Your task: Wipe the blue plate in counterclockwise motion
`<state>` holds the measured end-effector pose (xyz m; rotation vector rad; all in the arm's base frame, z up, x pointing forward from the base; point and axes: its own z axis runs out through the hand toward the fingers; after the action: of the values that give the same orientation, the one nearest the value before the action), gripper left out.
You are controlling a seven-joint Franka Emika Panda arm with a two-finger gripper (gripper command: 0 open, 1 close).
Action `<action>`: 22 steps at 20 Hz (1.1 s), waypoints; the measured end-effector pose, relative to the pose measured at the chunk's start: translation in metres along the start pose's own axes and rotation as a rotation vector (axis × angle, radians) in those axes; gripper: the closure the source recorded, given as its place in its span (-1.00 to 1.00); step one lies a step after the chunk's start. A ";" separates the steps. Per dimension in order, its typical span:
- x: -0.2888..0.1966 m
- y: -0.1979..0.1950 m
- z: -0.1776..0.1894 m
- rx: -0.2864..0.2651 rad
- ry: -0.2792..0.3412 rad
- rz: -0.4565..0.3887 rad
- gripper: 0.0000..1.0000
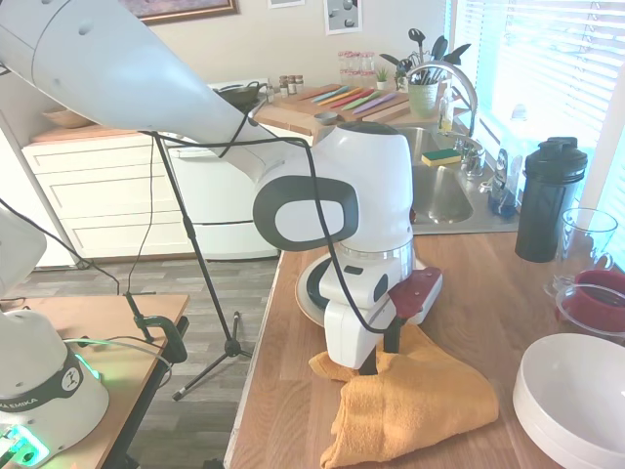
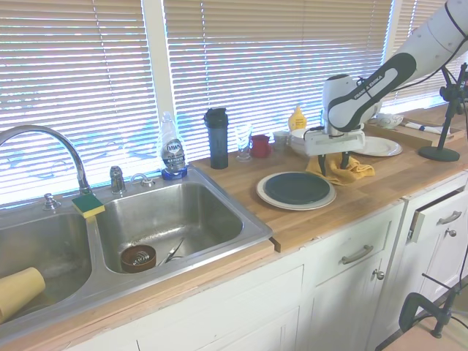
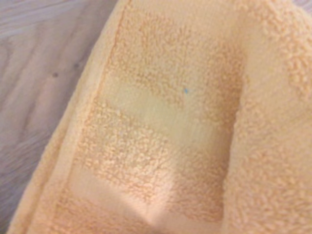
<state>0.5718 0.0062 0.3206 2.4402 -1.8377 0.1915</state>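
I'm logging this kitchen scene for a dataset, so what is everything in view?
blue plate: one, dark teal, on the cream plate
cream plate: one, on the wooden counter
towel: one, orange-yellow, beside the plates, under the gripper
sink: one, steel, left of the plates
dish soap bottle: one, clear, behind the sink
sponge: one, yellow-green, at the sink's edge
shaker bottle: one, black, by the window
gripper: one, white, fingers down on the towel

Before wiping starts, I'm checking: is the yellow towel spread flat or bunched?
Bunched: the yellow towel lies in rumpled folds on the counter.
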 end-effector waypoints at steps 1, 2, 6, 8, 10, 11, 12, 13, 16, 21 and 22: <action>-0.001 0.000 0.000 0.000 -0.001 -0.001 1.00; -0.001 0.000 0.000 0.000 -0.001 0.000 1.00; -0.002 0.000 0.001 0.000 -0.002 -0.001 1.00; -0.002 -0.001 0.001 0.000 -0.002 -0.002 1.00; -0.002 -0.001 0.001 0.000 -0.005 0.001 1.00; -0.002 -0.001 0.001 0.000 -0.007 0.003 1.00; -0.002 -0.001 0.000 0.001 -0.011 0.004 1.00; -0.002 -0.001 0.000 0.002 -0.016 0.005 1.00; -0.002 -0.001 0.000 0.005 -0.040 0.012 1.00; -0.001 0.000 -0.001 0.004 -0.076 0.009 1.00; 0.001 0.001 -0.002 0.004 -0.085 0.008 1.00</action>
<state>0.5713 0.0058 0.3227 2.4808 -1.8819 0.0932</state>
